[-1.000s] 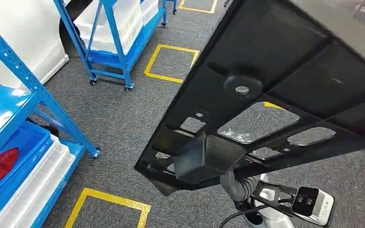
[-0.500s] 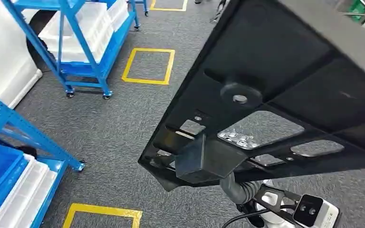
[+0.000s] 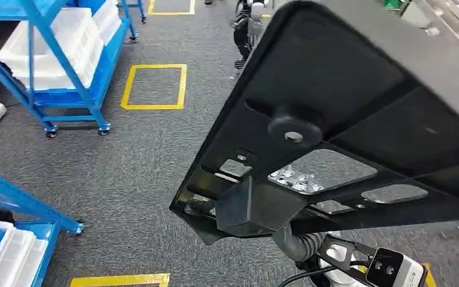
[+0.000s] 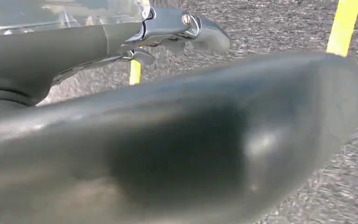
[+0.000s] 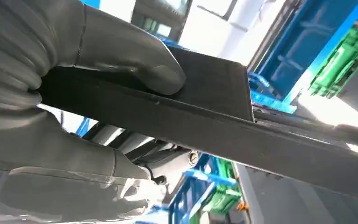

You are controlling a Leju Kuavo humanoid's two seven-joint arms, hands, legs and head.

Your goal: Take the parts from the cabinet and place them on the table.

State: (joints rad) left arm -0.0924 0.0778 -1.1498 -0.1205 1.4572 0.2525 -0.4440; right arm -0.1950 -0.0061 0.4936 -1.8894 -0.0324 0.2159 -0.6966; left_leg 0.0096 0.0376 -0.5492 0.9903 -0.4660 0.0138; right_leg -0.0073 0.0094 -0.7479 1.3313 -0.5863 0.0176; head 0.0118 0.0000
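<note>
Carry leg: right hand (image 5: 74, 93) clamped the black part's (image 3: 346, 101) edge, thumb on top. Left hand (image 4: 74, 42) hung empty over the carpet. Part rode high over carpet (image 3: 131, 167) (table unseen). Next, probably: find table, lower flat.

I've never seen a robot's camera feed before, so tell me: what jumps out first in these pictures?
A big black plastic panel with cut-out holes fills the right of the head view, carried above the grey carpet. In the right wrist view the right hand grips its edge, thumb on top. Blue wheeled shelving with white bins stands at upper left, beside a yellow taped square.
</note>
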